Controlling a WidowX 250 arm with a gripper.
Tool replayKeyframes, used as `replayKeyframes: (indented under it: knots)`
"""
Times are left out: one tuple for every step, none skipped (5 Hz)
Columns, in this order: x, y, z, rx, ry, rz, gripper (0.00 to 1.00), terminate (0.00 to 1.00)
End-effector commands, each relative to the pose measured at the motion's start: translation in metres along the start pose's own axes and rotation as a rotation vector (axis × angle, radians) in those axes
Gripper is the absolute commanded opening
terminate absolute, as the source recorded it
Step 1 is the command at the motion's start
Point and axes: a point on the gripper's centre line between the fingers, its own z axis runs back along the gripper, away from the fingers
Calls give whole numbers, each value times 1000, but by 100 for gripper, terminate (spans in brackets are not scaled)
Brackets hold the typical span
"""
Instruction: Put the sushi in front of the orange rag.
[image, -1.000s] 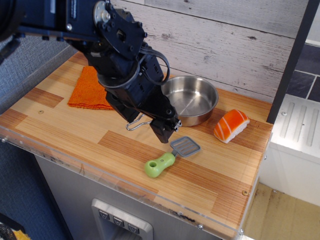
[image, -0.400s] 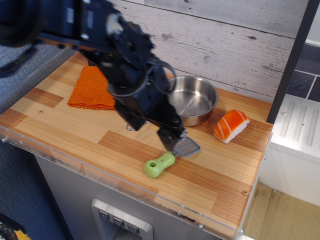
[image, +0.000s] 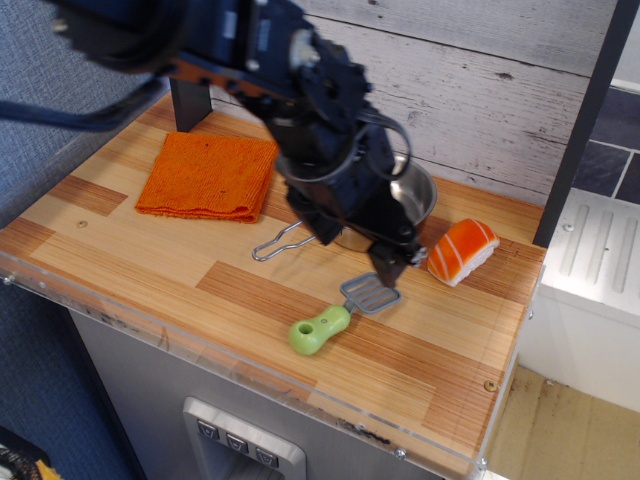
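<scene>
Sushi, a small toy salmon nigiri with an orange, white-striped top over a white rice base (image: 463, 251), lies at the right of the frame on the striped wooden bench (image: 150, 270), free of any grip. My black tool (image: 388, 268) hangs just left of it, near but apart. The tip is dark and seen end-on, so I cannot tell whether its fingers are spread or together; nothing appears to be in them.

Goal marker: the folded square orange terry rag (image: 208, 178) sits flat at upper left, well apart from the sushi, with bare bench below it toward the near edge. I judge that bare strip to be the drop spot.

Clutter between: a round steel pan (image: 410, 195), partly hidden behind the arm, with its wire handle (image: 278, 243) pointing left, and a green-handled toy spatula with a grey slotted blade (image: 342, 309) directly beneath the tool.

My read: the approach is under way and the pick not yet made. The tool needs to go a little further right and down. The blade lies close enough to snag.
</scene>
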Motion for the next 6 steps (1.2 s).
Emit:
replayKeyframes:
  knots:
    - [36, -6, -19, 16, -105, -47, 100, 0]
    - [47, -14, -35, 12, -117, -55, 100, 0]
    - [55, -22, -47, 1, -130, -57, 100, 0]
    - [61, -28, -54, -7, -131, -66, 100, 0]
    - [60, -33, -61, -6, -126, -73, 100, 0]
    - [58, -32, -64, 27, -129, -57, 0, 0]
